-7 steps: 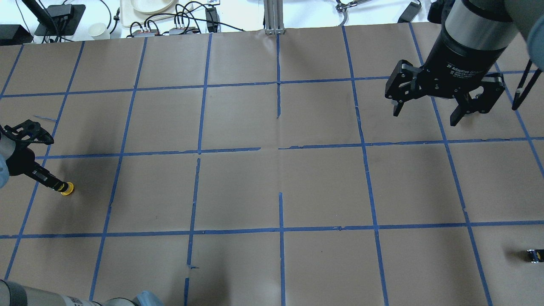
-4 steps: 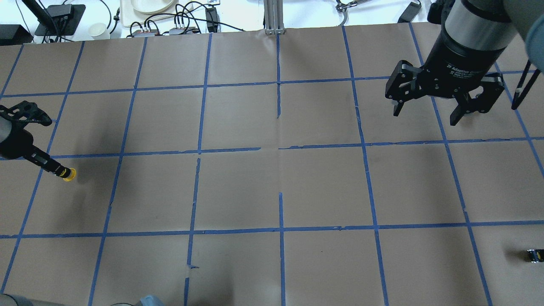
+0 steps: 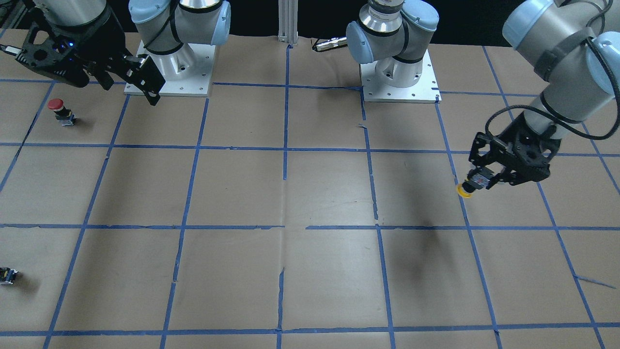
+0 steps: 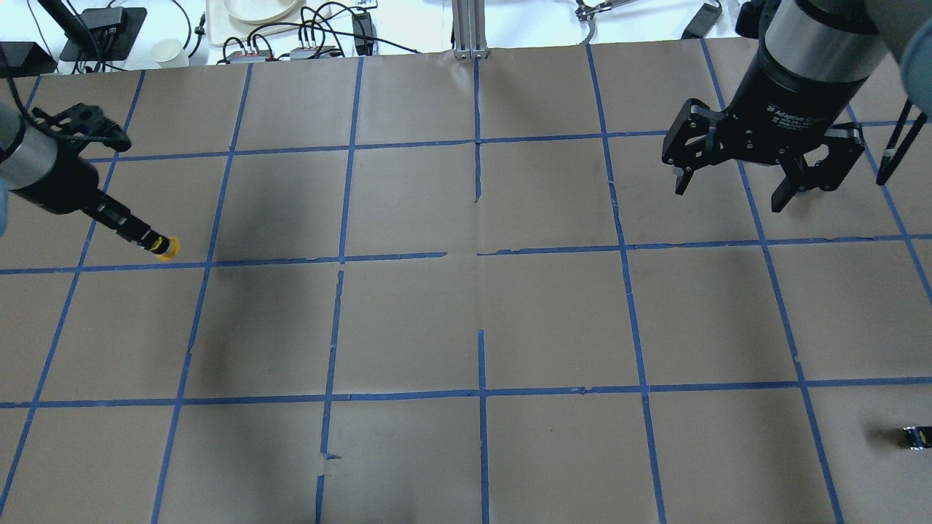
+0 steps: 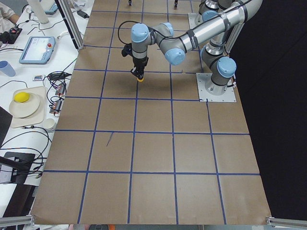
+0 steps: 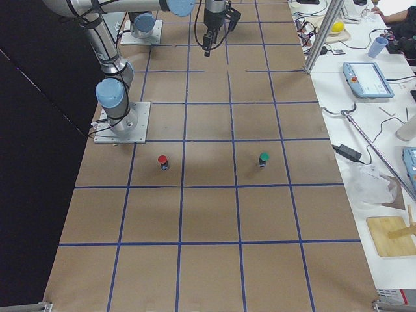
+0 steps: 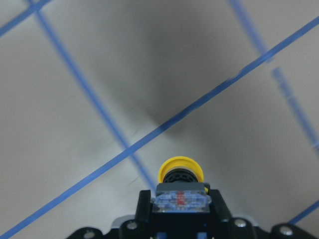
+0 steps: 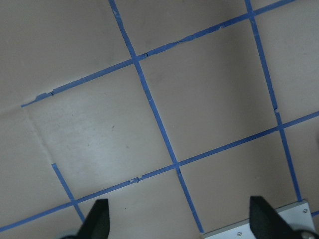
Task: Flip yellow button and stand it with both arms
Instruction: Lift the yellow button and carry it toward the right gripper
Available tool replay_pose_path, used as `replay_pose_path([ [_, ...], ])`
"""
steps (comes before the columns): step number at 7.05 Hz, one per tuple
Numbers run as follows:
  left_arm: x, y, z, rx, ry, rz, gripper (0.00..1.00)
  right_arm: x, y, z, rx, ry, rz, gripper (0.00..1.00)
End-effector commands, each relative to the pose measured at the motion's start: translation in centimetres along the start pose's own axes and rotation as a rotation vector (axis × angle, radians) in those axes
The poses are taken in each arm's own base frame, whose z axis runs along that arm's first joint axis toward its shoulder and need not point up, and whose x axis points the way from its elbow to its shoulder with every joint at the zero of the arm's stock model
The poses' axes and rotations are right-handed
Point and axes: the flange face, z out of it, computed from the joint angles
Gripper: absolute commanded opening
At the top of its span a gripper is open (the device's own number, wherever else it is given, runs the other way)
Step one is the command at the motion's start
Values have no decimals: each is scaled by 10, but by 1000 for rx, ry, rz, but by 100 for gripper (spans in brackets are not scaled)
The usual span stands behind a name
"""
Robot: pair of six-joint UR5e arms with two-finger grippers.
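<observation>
Shifted since a second ago in the overhead view: left pincer (image 4: 149,239) with the yellow button (image 4: 167,249), from low at the left edge up and rightward, now just above a horizontal blue tape line (image 4: 277,260) at mid-left. Hardly any change at the right pincer (image 4: 730,193), upper right, released, with fingers spread wide and nothing between.

Left pincer clenched on the button's body, cap pointing away from the wrist. Raised off the worktop (image 4: 553,320), judging by the shadow (image 3: 426,242) lying well apart in the front-facing view.

Hard to make out: most of the button's body, buried between the black fingers overhead. From the left wrist, the yellow cap, black collar and a grey block with a red mark, its lower part cut off at the frame's bottom. Left arm cropped at the left edge overhead.

Look of the button: round yellow cap, black collar behind it, grey blocky body.

Elsewhere: a red button (image 3: 57,105) at upper left of the front-facing view, a green button (image 6: 264,158) mid-frame in the right-side view, a tiny dark block (image 4: 914,437) at the lower right edge overhead.
</observation>
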Motion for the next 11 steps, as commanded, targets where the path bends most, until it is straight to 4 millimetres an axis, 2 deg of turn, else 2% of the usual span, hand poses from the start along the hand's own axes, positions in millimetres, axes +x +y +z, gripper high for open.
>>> replay_pose_path([
  [1,97,-45,-13,97,250,-82,12,4,-28,-2,-53,-229,155,100],
  [2,134,-62,-11,131,357,-134,12,4,-44,7,-112,-315,213,100],
  [4,213,-90,-14,184,603,-208,12,8,-63,4,-228,-560,356,100],
  [5,240,-104,-23,202,755,-317,11,8,-73,11,-298,-635,427,100],
  [6,247,-114,-32,244,881,-389,10,1,-83,20,-389,-688,521,100],
  [8,256,-124,-54,280,1104,-500,9,-1,-76,22,-503,-696,622,100],
  [9,256,-127,-56,296,1132,-502,8,-3,-68,18,-548,-716,640,100],
  [10,262,-126,-65,308,1229,-507,6,-6,-60,6,-567,-748,664,100],
  [11,261,-126,-66,311,1233,-504,6,-7,-49,-4,-556,-755,658,100],
])
